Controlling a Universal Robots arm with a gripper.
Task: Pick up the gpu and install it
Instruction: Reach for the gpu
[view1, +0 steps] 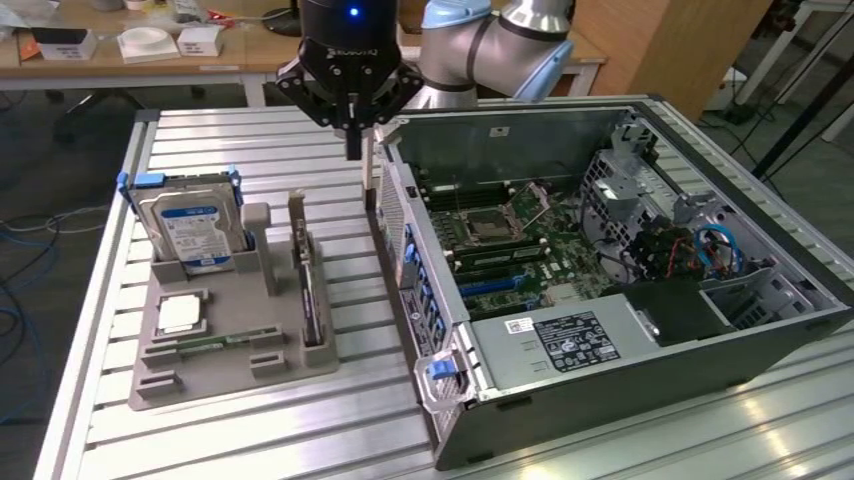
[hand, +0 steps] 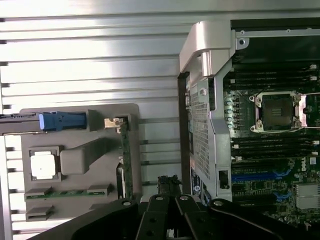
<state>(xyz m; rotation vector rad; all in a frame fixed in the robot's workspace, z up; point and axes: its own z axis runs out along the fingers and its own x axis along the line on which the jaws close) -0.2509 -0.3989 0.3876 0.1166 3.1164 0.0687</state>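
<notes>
The black two-fingered gripper (view1: 354, 150) hung over the slatted aluminium table (view1: 200, 140), jaws closed on nothing, beside the open grey computer case (view1: 601, 400). In the exterior view, the thin green gpu card (view1: 310, 295) stood on edge in the grey plastic holder tray (view1: 220, 375), at seven o'clock from the jaws and well apart.

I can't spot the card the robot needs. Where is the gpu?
The gpu stands on edge in the grey holder, on the side nearest the computer case, with the hard drive toward the exterior view's left.
</notes>
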